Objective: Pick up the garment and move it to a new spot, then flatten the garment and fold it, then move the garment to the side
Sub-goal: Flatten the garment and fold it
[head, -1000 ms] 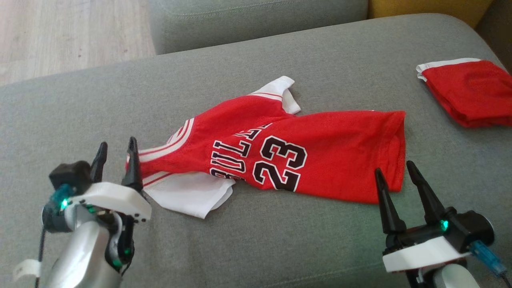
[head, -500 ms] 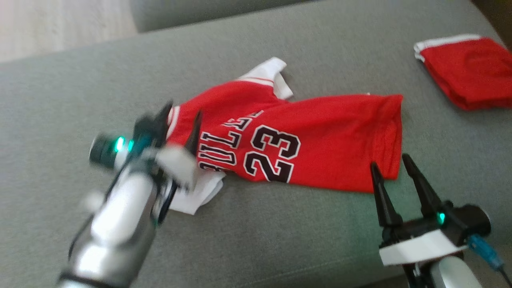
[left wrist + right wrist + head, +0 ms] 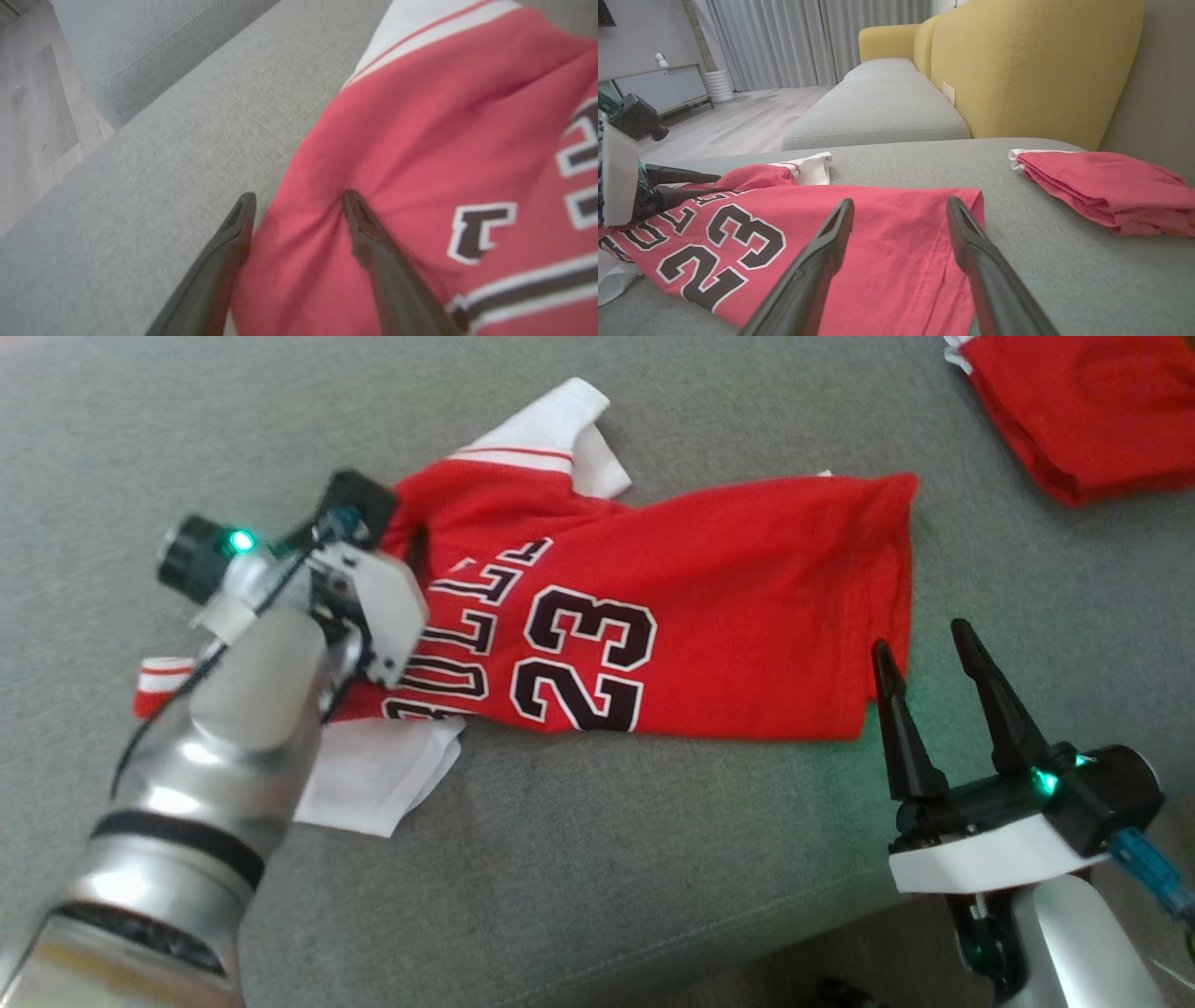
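The garment (image 3: 728, 607) is a red jersey with "23" and white sleeves, lying crumpled on the grey sofa cushion (image 3: 607, 859). My left gripper (image 3: 400, 530) is down at its shoulder end, open. In the left wrist view the left gripper (image 3: 300, 198) straddles the edge of the garment (image 3: 420, 140): one finger presses a dent into the red cloth, the other rests on grey cushion. My right gripper (image 3: 920, 639) stands open just off the hem corner. The right wrist view has the right gripper (image 3: 900, 201) above the garment (image 3: 878, 224), with the left gripper (image 3: 724, 183) at far left.
A second, folded red garment (image 3: 1092, 401) (image 3: 1101, 191) lies at the cushion's far right. A yellow backrest (image 3: 1017, 70) and another grey cushion (image 3: 878, 107) stand beyond. Wood floor (image 3: 37, 116) lies off the far side. The cushion's front edge (image 3: 747, 943) runs near my right arm.
My left arm has reached forward and to the right, from beside the sleeve onto the jersey's shoulder. The head camera has tipped down, shifting the picture. The right gripper has held its place.
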